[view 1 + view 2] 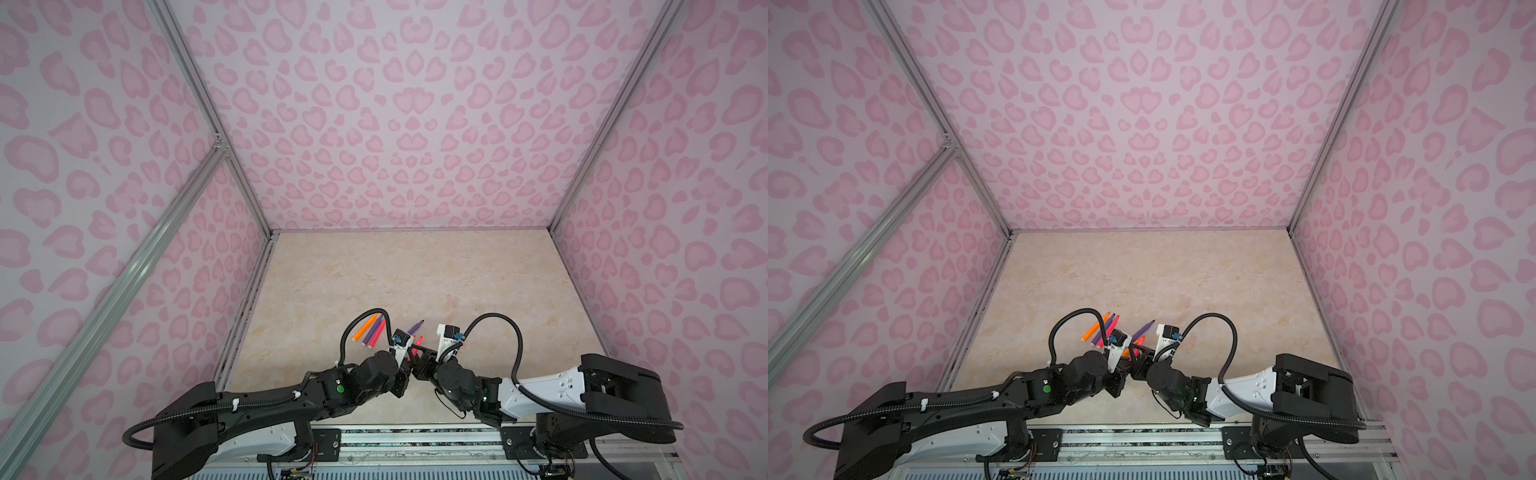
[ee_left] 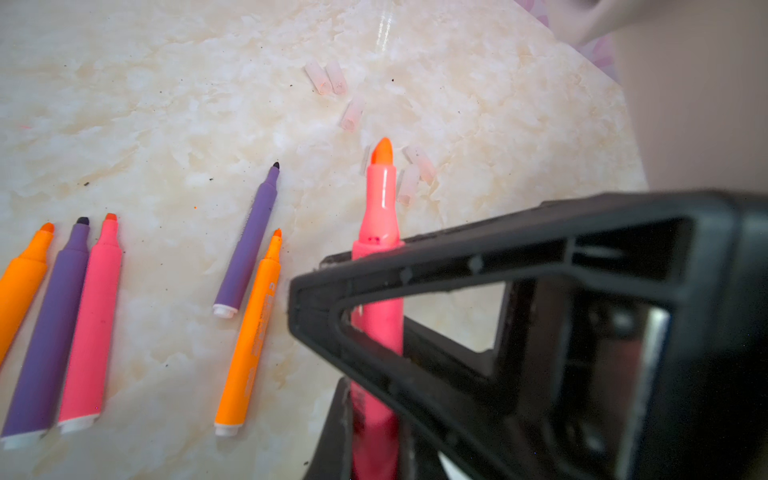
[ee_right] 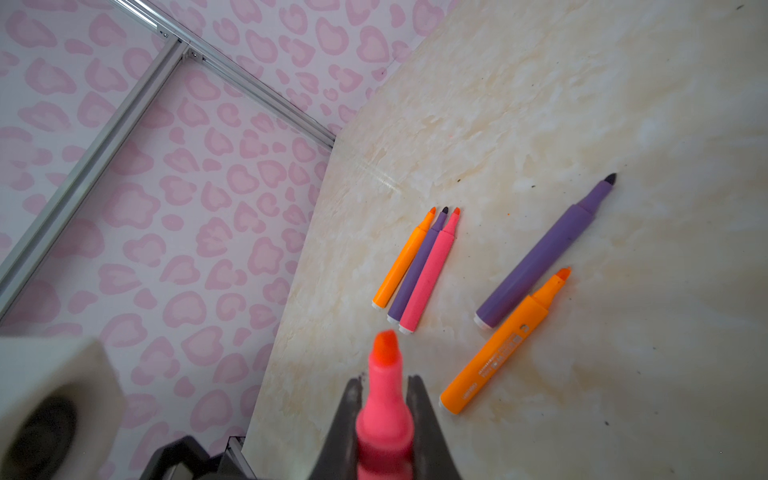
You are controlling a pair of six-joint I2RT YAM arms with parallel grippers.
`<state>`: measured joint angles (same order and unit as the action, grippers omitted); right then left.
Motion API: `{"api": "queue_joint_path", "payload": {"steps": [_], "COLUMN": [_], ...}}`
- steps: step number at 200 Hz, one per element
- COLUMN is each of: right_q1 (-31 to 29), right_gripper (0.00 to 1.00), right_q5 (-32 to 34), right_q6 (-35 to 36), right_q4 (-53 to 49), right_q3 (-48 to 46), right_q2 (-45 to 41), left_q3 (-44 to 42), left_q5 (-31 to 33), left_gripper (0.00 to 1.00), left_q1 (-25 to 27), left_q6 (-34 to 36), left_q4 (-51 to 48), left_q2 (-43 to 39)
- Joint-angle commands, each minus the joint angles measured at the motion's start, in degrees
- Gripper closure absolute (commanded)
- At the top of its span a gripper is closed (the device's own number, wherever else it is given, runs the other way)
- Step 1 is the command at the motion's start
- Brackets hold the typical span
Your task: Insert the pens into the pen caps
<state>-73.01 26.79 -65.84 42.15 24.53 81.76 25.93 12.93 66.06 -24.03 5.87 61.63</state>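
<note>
A pink pen (image 2: 380, 208) with an orange-red tip is held above the table by both grippers. In the left wrist view my left gripper (image 2: 374, 424) is shut on its lower barrel, and a finger of the right gripper (image 2: 457, 266) crosses in front of it. In the right wrist view my right gripper (image 3: 384, 399) is shut on the same pen (image 3: 384, 411) just behind the tip. Several clear pen caps (image 2: 353, 112) lie on the table beyond the tip. In both top views the grippers meet at the pen (image 1: 417, 347) (image 1: 1138, 347).
An orange pen (image 2: 20, 282), a purple pen (image 2: 50, 332) and a pink pen (image 2: 91, 324) lie side by side on the beige table (image 1: 415, 270). A second purple pen (image 3: 540, 257) and orange pen (image 3: 498, 345) lie nearer. Patterned walls enclose the table.
</note>
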Motion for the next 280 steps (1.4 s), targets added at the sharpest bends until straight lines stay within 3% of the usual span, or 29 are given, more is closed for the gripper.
{"api": "queue_joint_path", "payload": {"steps": [1, 10, 17, 29, 50, 72, 87, 101, 113, 132, 145, 154, 173, 184, 206, 250, 280], "right_q1": [-0.46, -0.46, -0.42, -0.36, 0.77, 0.66, 2.40, 7.98, 16.47, 31.99, 39.17, 43.18, 45.72, 48.51, 50.59, 50.58, 48.13], "right_gripper": [0.89, 0.78, 0.63, 0.45, 0.33, 0.24, 0.27, 0.29, 0.32, 0.34, 0.36, 0.38, 0.38, 0.38, 0.44, 0.51, 0.52], "right_q5": [-4.37, -4.37, -4.04, -2.37, 0.08, 6.50, 9.91, 7.18, 1.30, -7.78, -11.49, -13.19, -12.61, -18.15, -22.40, -35.10, -34.54], "right_q6": [-0.16, 0.19, 0.36, 0.75, -0.64, -2.16, -2.22, 0.57, 3.26, 8.69, 11.82, 14.13, 18.97, 21.61, 25.85, 27.61, 28.39], "right_q4": [-0.66, -1.02, -2.33, -6.76, -26.36, -47.78, -53.70, -56.19, -60.29, -64.83, -64.67, -63.68, -58.83, -58.15, -65.47, -60.17, -62.12], "right_q3": [-0.80, -0.97, -0.84, -0.01, 4.18, 9.07, 9.17, 9.28, 11.32, 14.92, 15.69, 15.53, 13.66, 15.57, 23.67, 28.07, 31.83], "right_q2": [-0.65, -1.44, -2.32, -4.74, -12.44, -21.81, -27.37, -30.87, -31.65, -29.12, -26.62, -24.16, -19.00, -14.71, -5.11, 9.32, 15.43], "left_q3": [1.41, 1.56, 1.57, 1.49, 3.22, 5.12, 6.64, 8.40, 13.40, 22.19, 24.59, 24.38, 18.44, 15.82, 19.73, 22.10, 24.37], "left_q5": [-2.39, -2.69, -2.46, -1.06, -2.21, -0.26, 2.45, 2.86, 2.78, 8.21, 10.17, 9.52, 5.21, 3.39, -0.57, -1.76, -6.27], "left_gripper": [0.96, 0.96, 0.96, 0.96, 0.96, 0.96, 0.96, 0.96, 0.96, 0.96, 0.96, 0.96, 0.96, 0.96, 0.96, 0.96, 0.96], "left_q1": [-0.65, -0.99, -1.53, -3.24, -7.13, -8.74, -9.11, -9.89, -11.04, -12.85, -14.14, -15.93, -17.39, -17.42, -17.33, -17.17, -16.87], "left_q6": [1.96, 1.94, 1.04, -4.33, -13.80, -16.82, -16.64, -17.34, -14.20, -7.92, -3.62, -4.25, -5.19, -4.27, 0.72, 1.68, 1.21], "left_q4": [8.93, 8.18, 7.37, 5.42, -4.01, -10.54, -12.61, -13.65, -16.28, -23.04, -22.71, -21.96, -15.14, -11.16, -13.79, -11.89, -11.35], "left_q2": [-2.10, -3.31, -4.46, -6.59, -10.51, -16.27, -18.73, -18.65, -16.40, -10.64, -7.41, -5.76, -3.01, -0.61, 5.93, 16.16, 20.84]}}
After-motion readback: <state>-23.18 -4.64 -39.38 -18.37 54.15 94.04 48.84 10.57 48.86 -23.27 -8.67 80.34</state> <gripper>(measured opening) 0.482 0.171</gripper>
